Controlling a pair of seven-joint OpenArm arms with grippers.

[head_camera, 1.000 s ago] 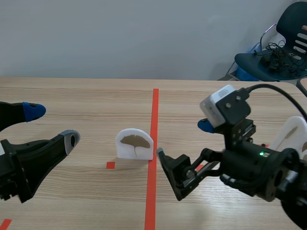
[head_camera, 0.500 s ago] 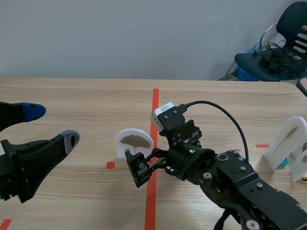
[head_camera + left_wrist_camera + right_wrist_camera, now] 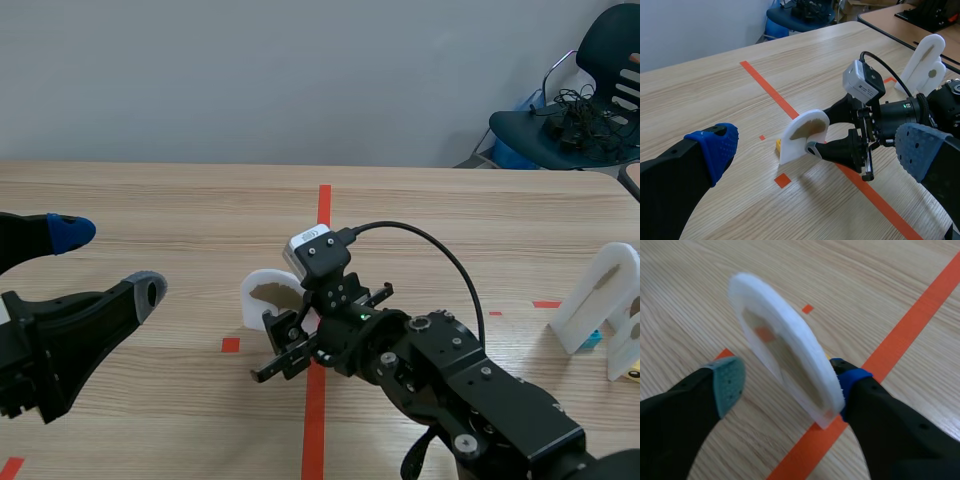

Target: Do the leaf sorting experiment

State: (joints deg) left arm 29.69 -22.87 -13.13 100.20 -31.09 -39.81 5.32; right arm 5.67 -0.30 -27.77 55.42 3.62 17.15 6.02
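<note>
Half hidden behind the right gripper [image 3: 290,345] in the scene view: the white block [image 3: 262,296], arched and upright on the table [image 3: 150,200], with only the top of its brown leaf [image 3: 267,291] showing; blurred and almost edge-on from the right wrist, that leaf hard to make out there; cut off by the frame, most of the left arm and the roots of its fingers.

Reaching in low from the right, across the tape line [image 3: 322,225] that runs just beside the block; fingers level and spread, straddling the block; blue pad [image 3: 850,380] at the block's edge on one side, touching or nearly so; grey-green pad [image 3: 727,380] apart from the other face, so not clamped.

Held wide, well to the left of the block, gripping nothing: the left gripper [image 3: 108,262], blue pad above grey.

Tucked at the foot of the block, something small and yellow [image 3: 778,145], too small to name; just in front of the block, a red square mark [image 3: 231,345]; well to the right of the block, more white holders [image 3: 600,295], partly out of frame.
</note>
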